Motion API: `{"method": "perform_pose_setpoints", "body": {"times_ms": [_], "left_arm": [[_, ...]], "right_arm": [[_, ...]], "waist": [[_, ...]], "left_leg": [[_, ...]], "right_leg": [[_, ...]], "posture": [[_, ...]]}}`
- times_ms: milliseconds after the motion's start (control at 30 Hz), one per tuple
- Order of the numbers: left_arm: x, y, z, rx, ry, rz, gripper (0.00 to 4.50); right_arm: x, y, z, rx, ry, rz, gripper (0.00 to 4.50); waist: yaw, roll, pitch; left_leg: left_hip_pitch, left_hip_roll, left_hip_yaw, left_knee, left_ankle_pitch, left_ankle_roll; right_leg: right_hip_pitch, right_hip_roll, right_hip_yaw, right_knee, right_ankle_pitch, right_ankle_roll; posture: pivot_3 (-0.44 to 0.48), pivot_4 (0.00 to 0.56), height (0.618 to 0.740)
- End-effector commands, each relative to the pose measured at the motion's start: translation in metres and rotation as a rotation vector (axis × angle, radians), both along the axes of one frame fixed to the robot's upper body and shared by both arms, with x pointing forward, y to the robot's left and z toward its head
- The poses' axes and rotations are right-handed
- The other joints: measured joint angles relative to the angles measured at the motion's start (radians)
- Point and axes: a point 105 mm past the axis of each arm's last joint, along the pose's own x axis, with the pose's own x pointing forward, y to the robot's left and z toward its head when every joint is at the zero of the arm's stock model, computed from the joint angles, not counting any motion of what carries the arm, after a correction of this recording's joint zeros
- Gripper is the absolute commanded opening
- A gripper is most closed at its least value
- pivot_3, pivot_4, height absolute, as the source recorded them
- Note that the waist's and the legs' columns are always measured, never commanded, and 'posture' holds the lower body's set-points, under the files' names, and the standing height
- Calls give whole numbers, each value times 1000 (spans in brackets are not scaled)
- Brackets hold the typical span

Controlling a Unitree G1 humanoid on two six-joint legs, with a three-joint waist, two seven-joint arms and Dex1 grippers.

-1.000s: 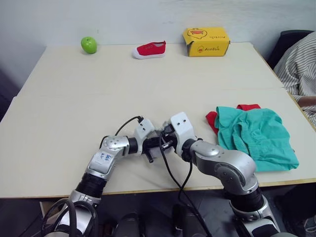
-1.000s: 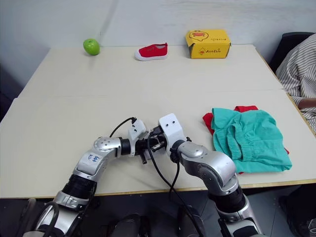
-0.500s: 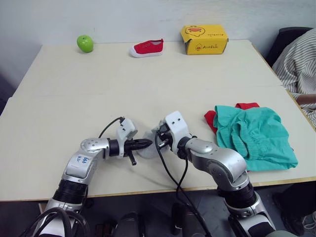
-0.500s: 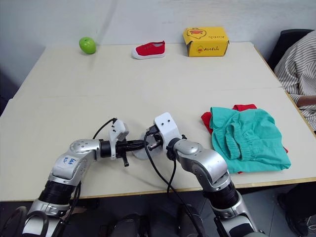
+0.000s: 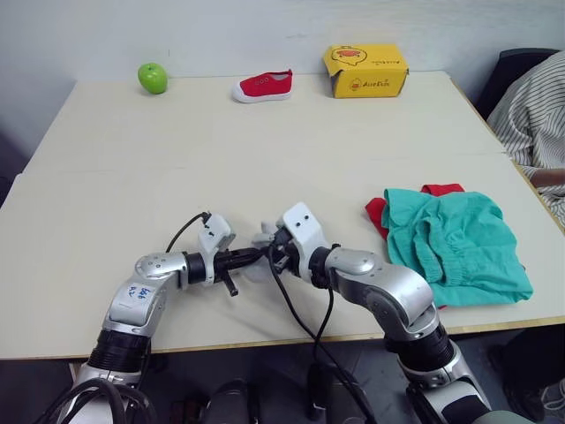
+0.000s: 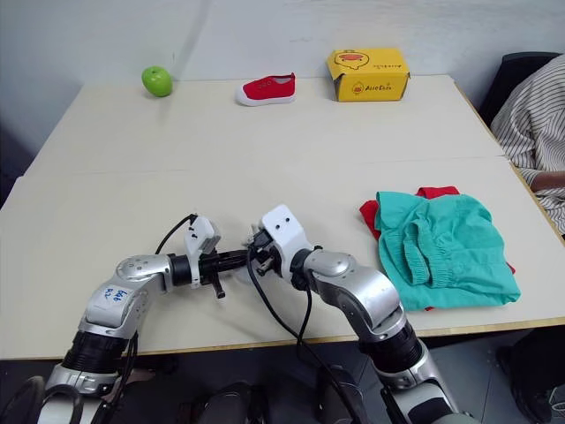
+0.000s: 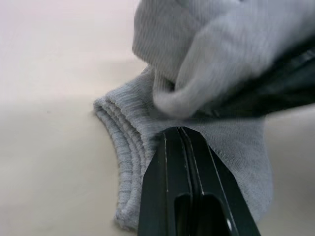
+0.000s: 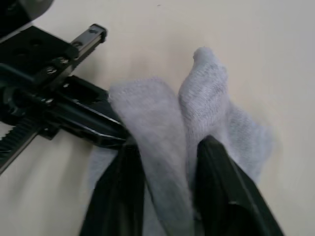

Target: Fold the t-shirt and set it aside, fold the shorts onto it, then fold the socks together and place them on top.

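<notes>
Both arms slid left; only the right pincer has the ribbed grey socks (image 7: 142, 142) between its fingers.

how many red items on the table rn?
2. The small red shoe sits at the table's far edge, between the green apple and the yellow box. The t-shirt lies at the right, mostly hidden under the shorts.

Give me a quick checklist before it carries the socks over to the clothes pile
1. Right gripper closed on the socks: not ok, it's opening, though cloth still sits between its fingers.
2. Left gripper released: not ok, shut and pressed on the socks.
3. Socks folded neatly together: cannot tell, bunched.
4. Shorts lying on the t-shirt: ok.
5. Table path toward the pile: ok.
6. Person's sleeve near the pile: not ok, close by.
</notes>
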Motion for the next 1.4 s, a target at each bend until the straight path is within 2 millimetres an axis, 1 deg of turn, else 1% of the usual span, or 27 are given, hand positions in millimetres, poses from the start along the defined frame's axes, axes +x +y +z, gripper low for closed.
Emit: {"method": "perform_pose_setpoints", "body": {"times_ms": [33, 100, 133, 200, 233, 267, 333, 433, 533, 600, 667, 767, 833, 900, 933, 1000, 1067, 1133, 1167, 1233, 1300, 1367, 1400], "left_arm": [[-3, 6, -18, 21, 61, 32, 0], [-1, 7, -19, 18, 64, 40, 0], [-1, 9, -19, 19, 63, 45, 0], [1, 12, -18, 16, 63, 58, 0], [1, 16, -16, 11, 64, 68, 0], [2, 19, -15, 0, 66, 80, 0], [1, 25, -10, -26, 65, 84, 0], [-4, 33, 1, -69, 59, 59, 0], [-10, 50, 8, -44, 50, 38, 0], [-10, 63, 15, -24, 8, 20, 0], [-11, 71, 22, -27, -25, 2, 0], [-18, 80, 27, -18, -6, -60, 0], [-25, 82, 36, -54, 11, -111, 0], [-27, 76, 54, -134, 1, -145, 0], [-26, 68, 64, -178, -17, -164, 0], [-20, 49, 83, -238, -78, -196, 0], [-11, 34, 96, -281, -108, -189, 0], [1, 19, 98, -284, -127, -171, 0], [6, 7, 93, -261, -123, -179, 0], [7, -13, 75, -194, -97, -223, 0], [6, -23, 59, -131, -84, -251, 0], [4, -28, 46, -67, -87, -280, 0], [6, -29, 41, -55, -83, -267, 0]], "right_arm": [[-7, 13, 7, 31, -40, 132, 2624], [-15, 17, 12, 63, -49, 222, 3343], [-20, 17, 16, 85, -46, 272, 3655], [-29, 11, 21, 109, -29, 346, 4338], [-34, 4, 23, 114, -18, 395, 4473], [-40, -4, 24, 115, -11, 448, 4473], [-45, -17, 25, 115, -7, 497, 4473], [-44, -29, 29, 159, -8, 521, 4473], [-39, -39, 31, 219, -9, 519, 4473], [-30, -45, 28, 243, -33, 488, 4107], [-20, -48, 26, 263, -74, 433, 3547], [-7, -46, 25, 276, -156, 376, 2482], [-2, -41, 24, 275, -192, 362, 1737], [3, -35, 23, 276, -213, 348, 997], [7, -32, 22, 271, -230, 338, 621], [10, -27, 17, 254, -238, 337, 30], [9, -22, 10, 215, -260, 368, 30], [7, -18, 6, 198, -270, 395, 30], [5, -14, 5, 199, -272, 404, 30], [2, -9, 0, 177, -286, 424, 30], [0, -6, -3, 163, -294, 432, 30], [1, -5, -6, 152, -297, 422, 30], [2, -5, -7, 146, -297, 418, 30]], "waist": [[0, 0, 0], [1, 0, 0], [1, 0, 0], [2, 0, 0], [3, 0, 0], [4, 0, 0], [4, 0, 0], [-1, 0, 0], [-3, -1, 1], [1, -1, 1], [5, -1, 2], [6, -1, 2], [5, 0, 3], [5, 0, 3], [5, 0, 3], [9, -2, 5], [11, -2, 5], [7, -2, 5], [6, -2, 5], [5, -2, 5], [-1, -2, 6], [-6, -2, 6], [-5, -2, 7]], "left_leg": [[0, 0, 0, 0, 0, 0], [1, 0, 1, 0, 0, 0], [1, 0, 1, 0, 0, 0], [1, 0, 1, 0, 0, 0], [1, 0, 1, 0, 0, 0], [1, 0, 1, 0, 0, 0], [1, 0, 1, 0, 0, 1], [1, 0, 1, 0, -1, 1], [2, 3, 1, 0, -1, -2], [2, 3, 1, 0, -1, -3], [2, 3, 1, 0, -1, -3], [1, 2, 2, 0, -1, -2], [1, 2, 2, 0, -1, -2], [0, 2, 2, 0, -2, -3], [0, 2, 2, 0, -2, -3], [0, 2, 2, 1, -1, -3], [-1, 1, 2, 2, -1, -2], [0, 0, 2, 2, -1, -1], [0, 0, 2, 2, -1, -1], [0, -2, 2, 2, -1, -1], [0, -6, 3, 1, 0, -1], [0, -4, 3, 1, 0, -2], [0, -3, 3, 1, 0, -3]], "right_leg": [[0, 0, 0, 0, 0, 0], [0, 0, 0, 0, 0, 0], [0, 0, -1, 0, 0, 0], [0, 0, -1, 0, 0, 0], [0, 0, -1, 0, 0, 0], [0, 0, -1, 0, 0, 0], [0, 0, -1, -1, 0, 0], [0, 0, -2, -1, 0, 0], [0, 1, -2, 0, -1, -2], [-1, 3, -3, 0, -2, -3], [-1, 3, -3, 0, -2, -3], [-1, 1, -3, 0, -1, -3], [-2, 2, -3, 1, -1, -3], [-2, 2, -3, 3, -1, -3], [-2, 3, -3, 4, -1, -3], [-2, 3, -3, 4, -1, -2], [-1, 3, -2, 4, -1, -1], [-1, 3, 0, 4, 0, 0], [-1, 3, 0, 4, 0, 1], [-1, 3, 0, 4, 0, 1], [-1, 4, 0, 4, 0, 1], [-1, 6, 1, 4, 0, 1], [-1, 7, 1, 4, 0, 0]], "posture": [[0, 150, 740], [0, 150, 740], [0, 150, 740], [0, 150, 740], [0, 150, 740], [0, 150, 740], [0, 150, 740], [0, 150, 740], [0, 150, 740], [0, 150, 740], [0, 150, 740], [0, 150, 740], [0, 150, 740], [0, 150, 740], [0, 150, 740], [0, 150, 740], [0, 150, 740], [0, 150, 740], [0, 150, 740], [0, 150, 740], [0, 150, 740], [0, 150, 740], [0, 150, 740]]}}
